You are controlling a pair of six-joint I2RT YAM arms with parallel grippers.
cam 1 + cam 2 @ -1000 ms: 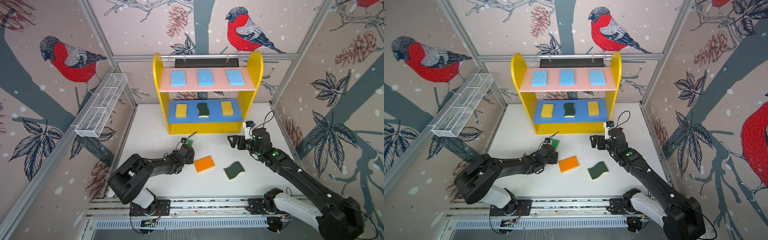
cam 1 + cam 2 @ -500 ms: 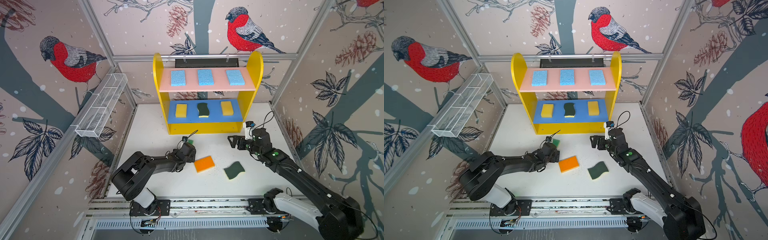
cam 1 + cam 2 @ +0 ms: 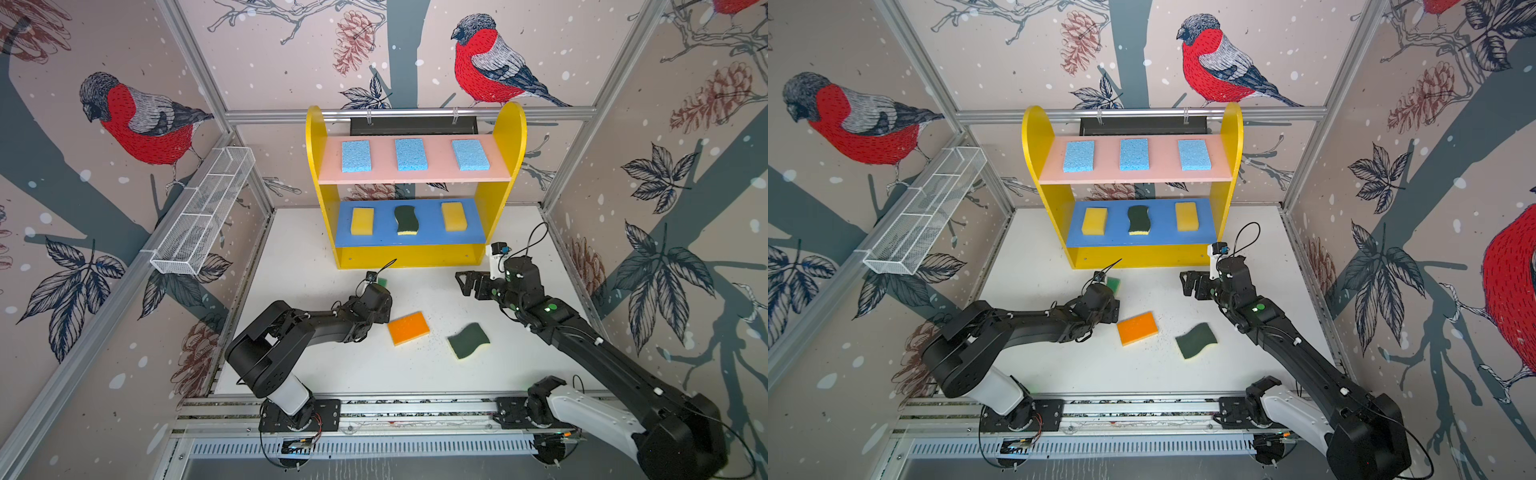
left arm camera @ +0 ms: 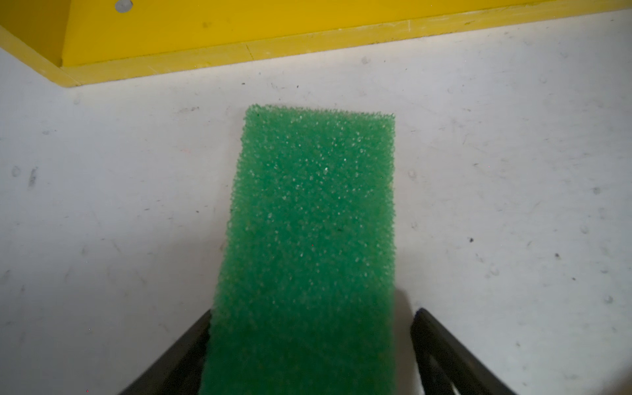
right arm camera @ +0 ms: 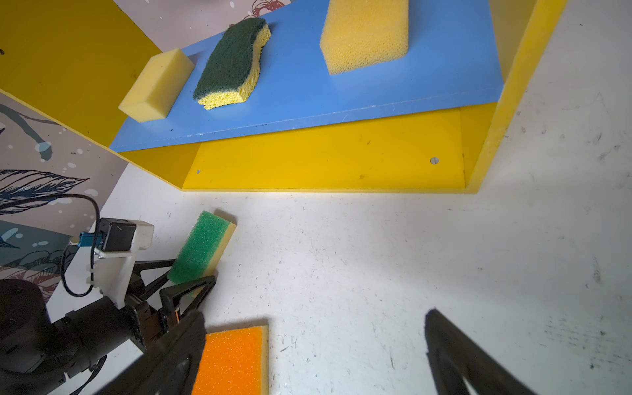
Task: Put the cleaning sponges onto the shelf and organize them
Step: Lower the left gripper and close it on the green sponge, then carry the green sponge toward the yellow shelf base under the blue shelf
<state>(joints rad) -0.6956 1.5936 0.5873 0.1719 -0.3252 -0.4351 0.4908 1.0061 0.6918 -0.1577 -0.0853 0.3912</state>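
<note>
The shelf [image 3: 415,257] holds three light-blue sponges [image 3: 413,154] on its pink board. Two yellow blocks flank a dark-green scourer [image 3: 405,219] on the blue board. A green-topped sponge [image 4: 307,222] lies on the white table just before the shelf. My left gripper [image 4: 314,313] is open and straddles its near end: one finger touches a side, the other stands a little clear. An orange-topped sponge [image 3: 408,328] and a second wavy scourer [image 3: 468,340] lie mid-table. Right of them my right gripper [image 3: 463,282] hovers open and empty.
A long white wire-mesh basket [image 3: 203,212] hangs on the left wall. Patterned walls close in the table on three sides. The shelf's yellow bottom tier [image 5: 325,160] has nothing on it in the right wrist view.
The left arm's elbow has shifted slightly forward, with its gripper staying over the green-topped sponge. The right arm and the loose sponges have not moved.
</note>
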